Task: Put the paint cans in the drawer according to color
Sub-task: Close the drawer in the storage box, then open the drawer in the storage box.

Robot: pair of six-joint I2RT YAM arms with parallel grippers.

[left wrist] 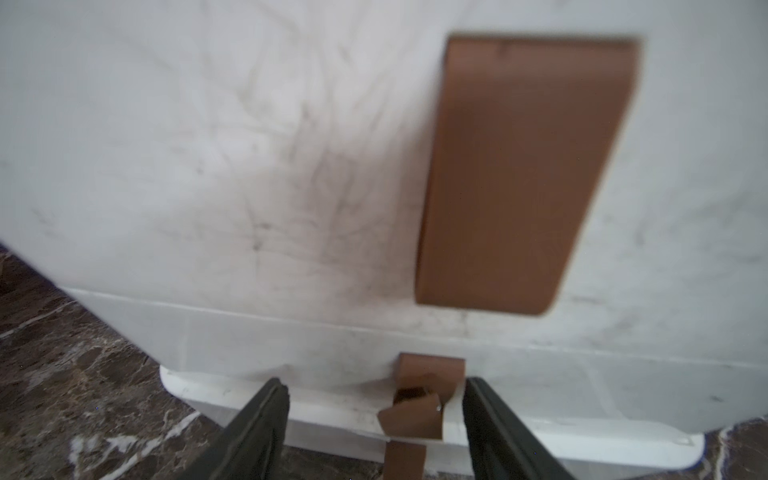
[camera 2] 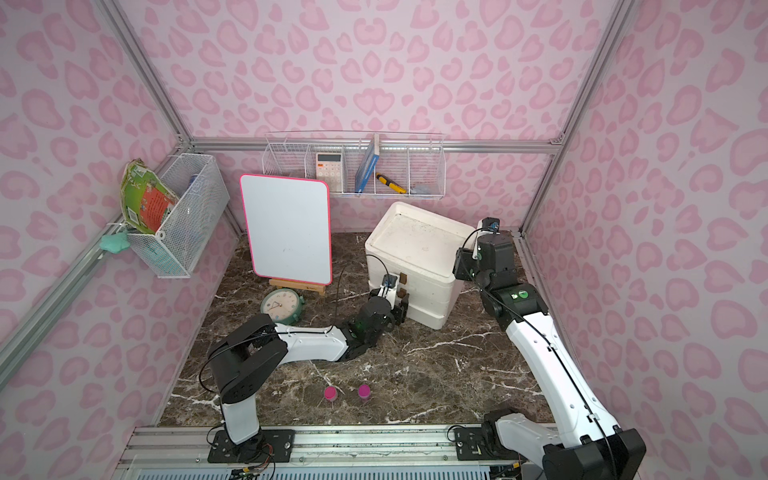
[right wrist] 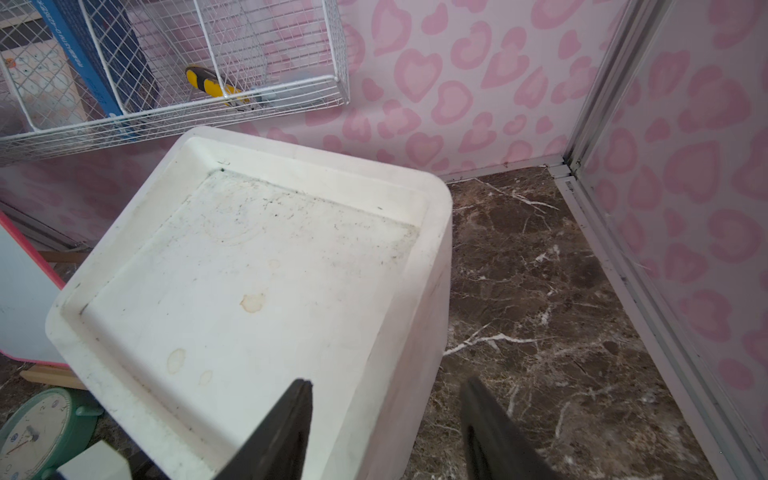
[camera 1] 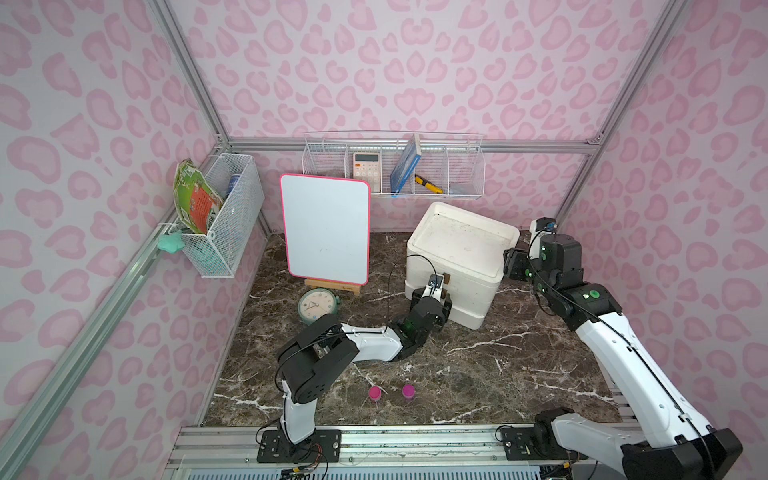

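The left gripper (left wrist: 374,388) stands open, low against the front of the drawer (camera 1: 465,249). Its black fingers (left wrist: 266,415) sit either side of a small brown tab handle (left wrist: 430,370) without pinching it. Another flat, round-cornered tab (left wrist: 523,166) sits higher on the scuffed white plastic front. The right gripper (right wrist: 386,386) is likewise parted and empty, hanging at the drawer's upper side edge, one finger over the shallow recessed top, which is stained and speckled. Two pink paint cans (camera 1: 374,392) (camera 1: 408,390), tiny round jars, stand side by side on the dark, white-veined marble surface (camera 1: 498,365), well apart from the drawer.
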